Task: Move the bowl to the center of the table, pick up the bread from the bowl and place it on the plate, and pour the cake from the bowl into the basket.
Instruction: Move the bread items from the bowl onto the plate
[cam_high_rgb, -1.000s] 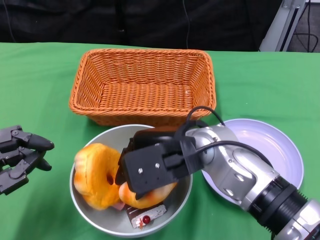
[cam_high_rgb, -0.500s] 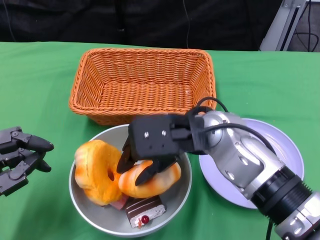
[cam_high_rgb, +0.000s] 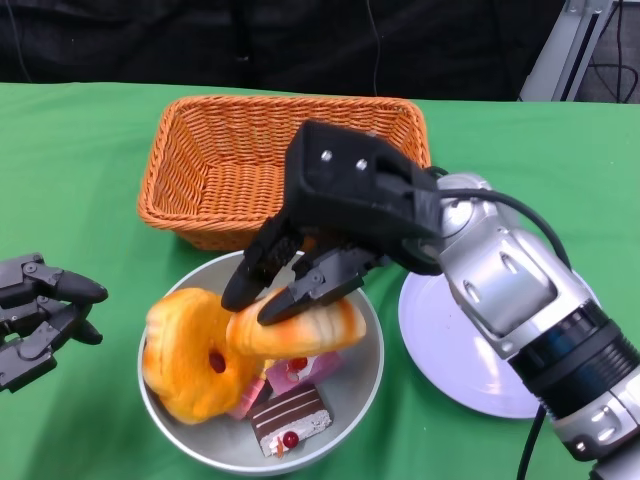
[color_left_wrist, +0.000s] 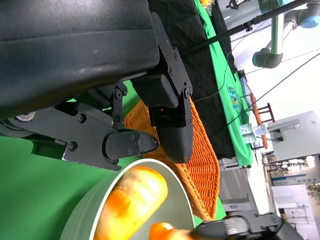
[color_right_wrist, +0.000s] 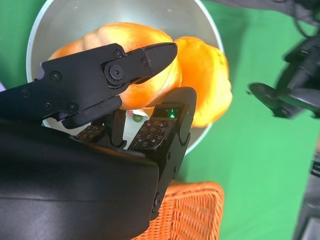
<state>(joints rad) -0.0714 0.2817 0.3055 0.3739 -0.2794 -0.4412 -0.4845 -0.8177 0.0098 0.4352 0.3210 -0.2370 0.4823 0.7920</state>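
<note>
Gripping one bread (cam_high_rgb: 300, 328), the right hand (cam_high_rgb: 318, 262) is seen at frame centre in the head view, fingers closed around the loaf from above; the loaf is judged lifted off the bowl's contents, though its left end cannot be told apart from the ring-shaped bread (cam_high_rgb: 190, 352) beside it. A top-down grip is presumably used so the loaf can be carried clear of the rim toward the plate (cam_high_rgb: 470, 345), which lies just right of the bowl (cam_high_rgb: 355, 395), partly hidden by the forearm. The bowl sits at lower centre, just in front of the basket (cam_high_rgb: 280, 165), so a short tilt for pouring looks feasible later. Left hand (cam_high_rgb: 40, 318) is at the left edge, above the cloth, holding nothing, fingers loosely apart, near the bowl, likely parked for the bowl handling. Counts: two breads, one held and one in the bowl; three cake pieces in the bowl, a dark slice (cam_high_rgb: 290, 420) with a red dot and two pink pieces (cam_high_rgb: 300, 368); one bowl, one plate, one basket. Nothing is seen inside the basket.
</note>
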